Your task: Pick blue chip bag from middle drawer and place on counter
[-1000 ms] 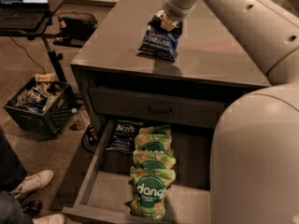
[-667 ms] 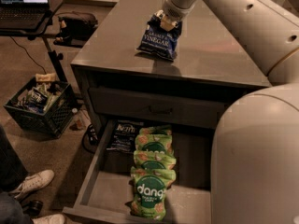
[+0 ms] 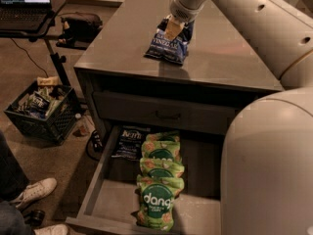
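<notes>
On glossy grey counter (image 3: 230, 58): crinkly blue chip bag (image 3: 165, 48); end effector (image 3: 176, 29) at its top, grip unclear.

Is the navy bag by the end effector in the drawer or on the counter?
Out: the dark navy crinkly chip bag lies on the glossy grey counter, end effector at its top edge.

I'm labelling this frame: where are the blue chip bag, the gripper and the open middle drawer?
blue chip bag (image 3: 165, 47): camera view, its printed front.
gripper (image 3: 175, 29): camera view, its tip, at the bag's top edge above the counter (image 3: 117, 43).
middle drawer (image 3: 113, 203): camera view, its grey floor.
</notes>
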Controlling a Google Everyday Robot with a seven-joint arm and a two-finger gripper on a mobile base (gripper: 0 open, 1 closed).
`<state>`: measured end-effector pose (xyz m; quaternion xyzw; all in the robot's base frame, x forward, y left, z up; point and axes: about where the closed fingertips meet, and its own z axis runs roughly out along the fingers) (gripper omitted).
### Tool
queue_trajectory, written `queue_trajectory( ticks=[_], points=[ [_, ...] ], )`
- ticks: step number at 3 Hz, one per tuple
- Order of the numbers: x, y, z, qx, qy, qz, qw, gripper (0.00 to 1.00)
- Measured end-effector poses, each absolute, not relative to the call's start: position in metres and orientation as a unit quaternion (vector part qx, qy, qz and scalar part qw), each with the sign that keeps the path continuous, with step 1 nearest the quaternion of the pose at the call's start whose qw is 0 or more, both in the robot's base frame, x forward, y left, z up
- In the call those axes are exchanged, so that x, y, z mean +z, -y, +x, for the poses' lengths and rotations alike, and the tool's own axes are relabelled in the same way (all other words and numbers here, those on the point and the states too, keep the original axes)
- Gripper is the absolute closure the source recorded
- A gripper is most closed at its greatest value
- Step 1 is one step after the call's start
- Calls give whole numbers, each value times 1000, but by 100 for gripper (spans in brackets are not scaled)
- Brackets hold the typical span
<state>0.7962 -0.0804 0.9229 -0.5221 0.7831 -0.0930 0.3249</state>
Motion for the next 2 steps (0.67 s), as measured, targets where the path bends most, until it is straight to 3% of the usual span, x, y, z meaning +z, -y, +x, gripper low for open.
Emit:
queue_trajectory(
  ticks=[1,2],
  points=[
    [923,80,796,-93,-783,-522,325,0],
    [923,80,796,-93,-783,-522,325,0]
  ],
)
